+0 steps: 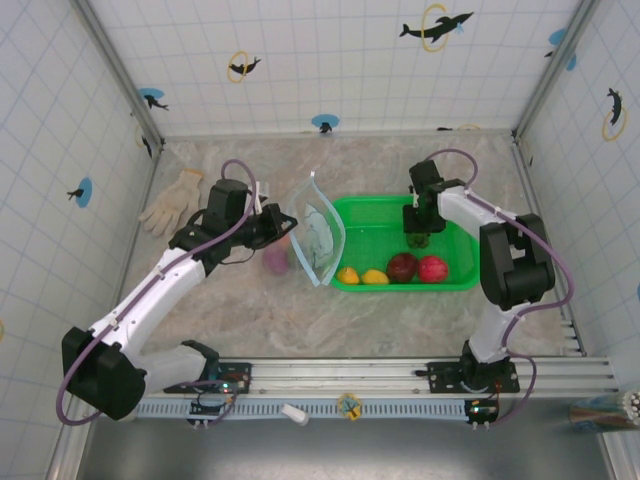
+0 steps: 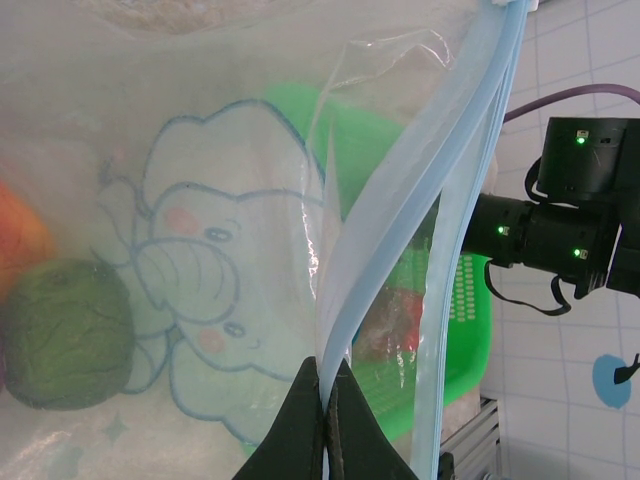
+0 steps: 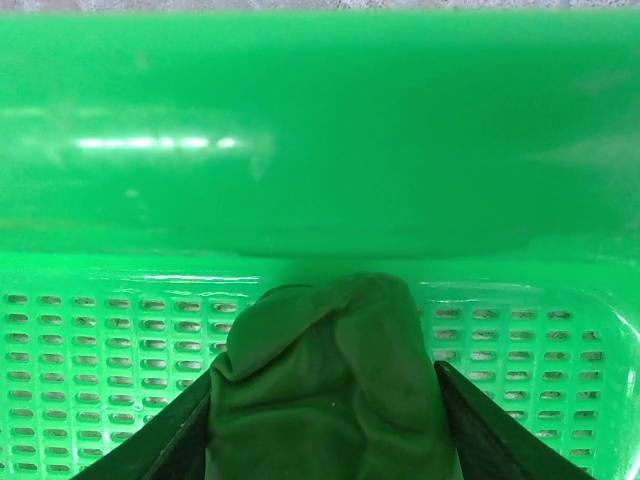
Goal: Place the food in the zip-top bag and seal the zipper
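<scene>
The clear zip-top bag [image 1: 320, 235] with a pale blue elephant print [image 2: 200, 260] stands upright at the left end of the green basket [image 1: 455, 278]. My left gripper [image 2: 330, 385] is shut on one lip of its light-blue zipper [image 2: 420, 180], and the mouth gapes. Through the plastic I see a green food piece [image 2: 65, 335] and an orange one [image 2: 20, 235]. Inside the basket my right gripper [image 3: 325, 420] has both fingers [image 3: 190, 440] pressed against a dark green food piece [image 3: 330, 370]. Yellow [image 1: 348, 275], dark brown [image 1: 402, 267] and red [image 1: 433, 268] food lie along the basket's near side.
A white work glove [image 1: 172, 202] lies at the far left of the marble table. The basket's tall green wall [image 3: 320, 130] rises close in front of the right gripper. An aluminium rail [image 1: 400, 375] runs along the near edge.
</scene>
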Motion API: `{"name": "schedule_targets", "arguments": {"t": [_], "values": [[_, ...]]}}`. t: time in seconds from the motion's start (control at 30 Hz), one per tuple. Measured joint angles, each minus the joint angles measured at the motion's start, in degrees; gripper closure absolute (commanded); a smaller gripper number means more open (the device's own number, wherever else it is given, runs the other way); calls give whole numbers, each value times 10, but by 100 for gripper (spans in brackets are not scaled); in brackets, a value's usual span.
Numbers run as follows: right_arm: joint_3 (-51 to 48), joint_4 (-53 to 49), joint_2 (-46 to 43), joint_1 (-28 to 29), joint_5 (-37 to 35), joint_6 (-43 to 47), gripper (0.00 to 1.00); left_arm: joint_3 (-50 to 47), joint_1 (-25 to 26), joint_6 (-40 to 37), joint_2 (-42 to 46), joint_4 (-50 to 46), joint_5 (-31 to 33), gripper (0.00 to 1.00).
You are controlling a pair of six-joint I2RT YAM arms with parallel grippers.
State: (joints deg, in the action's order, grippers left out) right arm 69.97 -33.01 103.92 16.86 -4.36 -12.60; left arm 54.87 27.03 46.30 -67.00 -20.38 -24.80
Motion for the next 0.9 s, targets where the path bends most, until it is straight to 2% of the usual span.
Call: {"name": "schedule_targets", "arguments": {"t": [0.13, 0.33, 0.53, 0.77, 0.9], "values": [[0, 0, -13, 0, -7, -3, 49, 0, 0, 0, 0, 0, 0, 100], [0, 1, -79, 4, -18, -21, 50, 0, 0, 2, 0, 1, -2, 100], [0, -2, -165, 42, -24, -38, 51, 11, 0, 4, -2, 1, -7, 100], [54, 10, -246, 79, 41, -93, 51, 19, 0, 19, -7, 7, -28, 100], [79, 54, -266, 140, 85, -127, 51, 19, 0, 30, -13, 17, -37, 100]]}}
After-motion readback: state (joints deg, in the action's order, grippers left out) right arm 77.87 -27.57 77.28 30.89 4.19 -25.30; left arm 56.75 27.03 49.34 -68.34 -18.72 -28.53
